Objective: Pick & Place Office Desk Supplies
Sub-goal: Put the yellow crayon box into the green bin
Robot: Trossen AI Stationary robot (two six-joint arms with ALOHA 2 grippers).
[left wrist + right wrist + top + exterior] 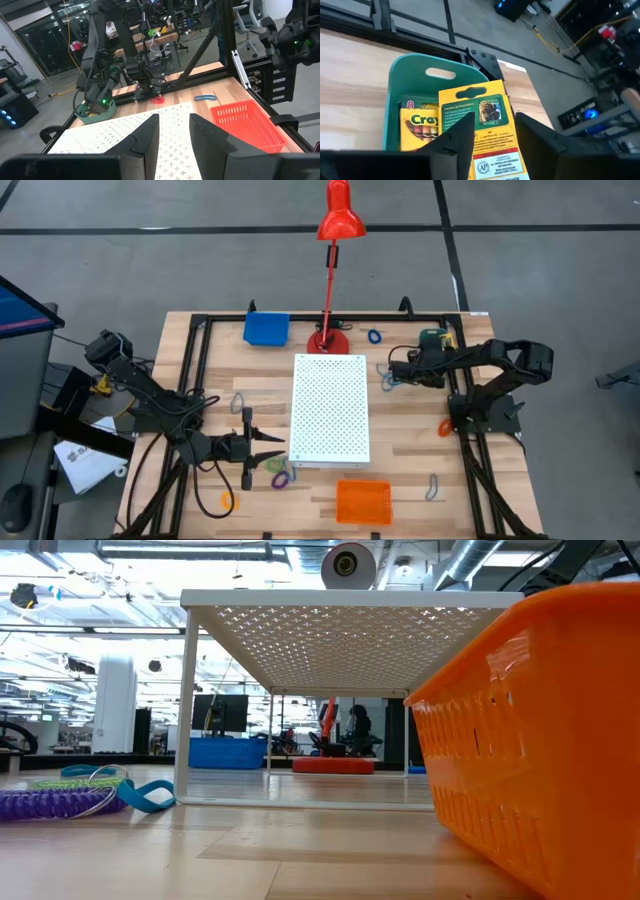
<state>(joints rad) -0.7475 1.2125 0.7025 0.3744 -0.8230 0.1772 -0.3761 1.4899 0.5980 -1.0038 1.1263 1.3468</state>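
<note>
A teal tray (410,70) sits at the table's far right (435,337), with a yellow-and-green crayon box (417,131) lying in it. A second crayon box (480,130) stands upright over the tray before the fingers of my right gripper (492,142), which is still closing. My left gripper (272,448) waits open and holding nothing at the near left, level beside the white perforated board (331,408). Its fingers also show in the left wrist view (173,135). My right gripper's fingers are before the upright crayon box's broad face, inside its two long side edges (510,125), not yet pinching it. The fingers slant down at it toward the table's far edge. The box stands with its hang tab up over the teal tray. The gripper's body hides its lower end.
A blue tray (266,328) and the red lamp's base (328,340) stand at the far edge. An orange tray (363,502) sits near the front. Purple and green loops (280,473) lie by my left gripper. Other loops and clips lie scattered, such as an orange clip (444,427).
</note>
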